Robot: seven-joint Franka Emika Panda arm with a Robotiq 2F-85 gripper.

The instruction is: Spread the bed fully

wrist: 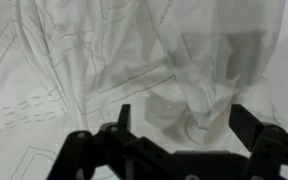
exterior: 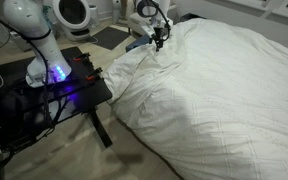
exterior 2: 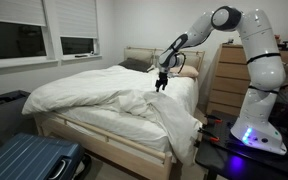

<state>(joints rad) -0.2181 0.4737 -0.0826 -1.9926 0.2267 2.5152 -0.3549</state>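
The bed carries a white, wrinkly quilted duvet that lies bunched, with a fold hanging over the side near the robot. My gripper hovers just above the duvet near the foot end, seen in both exterior views. In the wrist view the gripper is open, its two black fingers spread wide over a raised fold of the duvet. Nothing sits between them.
The black robot table stands beside the bed, with the white arm base on it. A blue suitcase lies on the floor at the bed's foot. A wooden dresser stands behind the arm.
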